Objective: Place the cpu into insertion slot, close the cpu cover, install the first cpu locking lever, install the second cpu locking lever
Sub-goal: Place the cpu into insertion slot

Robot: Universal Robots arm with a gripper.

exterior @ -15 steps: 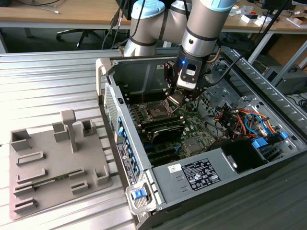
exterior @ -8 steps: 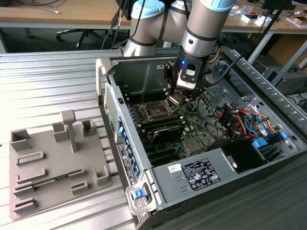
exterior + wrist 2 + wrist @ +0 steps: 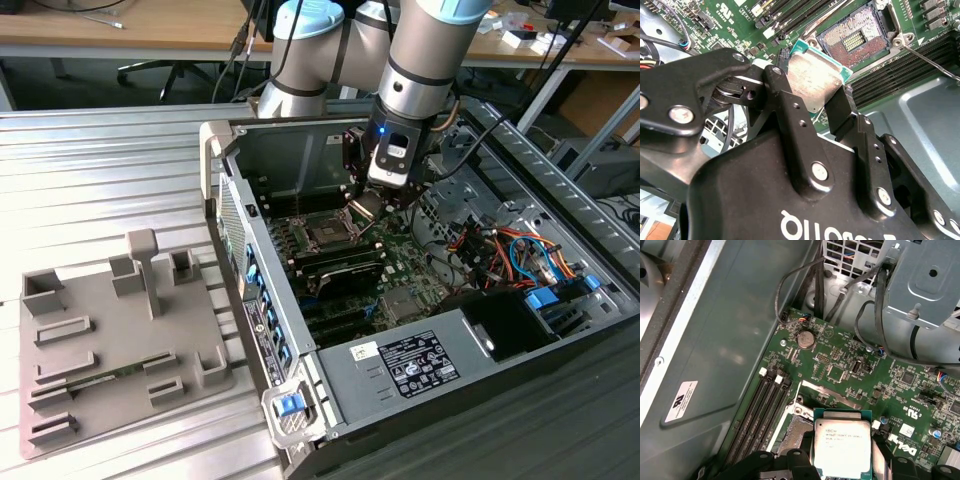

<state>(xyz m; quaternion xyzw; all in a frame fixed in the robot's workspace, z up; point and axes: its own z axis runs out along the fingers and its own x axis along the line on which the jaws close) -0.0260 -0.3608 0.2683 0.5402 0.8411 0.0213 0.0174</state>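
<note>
Grey-topped cpu (image 3: 812, 80) is pinched by the gripper (image 3: 810, 95) near the bare insertion slot (image 3: 855, 37); nothing is seated or latched yet.

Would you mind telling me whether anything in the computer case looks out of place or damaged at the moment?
Nothing looks damaged or askew. The only part away from its seat is the cpu, gripped by its edges in the gripper near the socket, which lies open and empty with its contacts bare.
</note>
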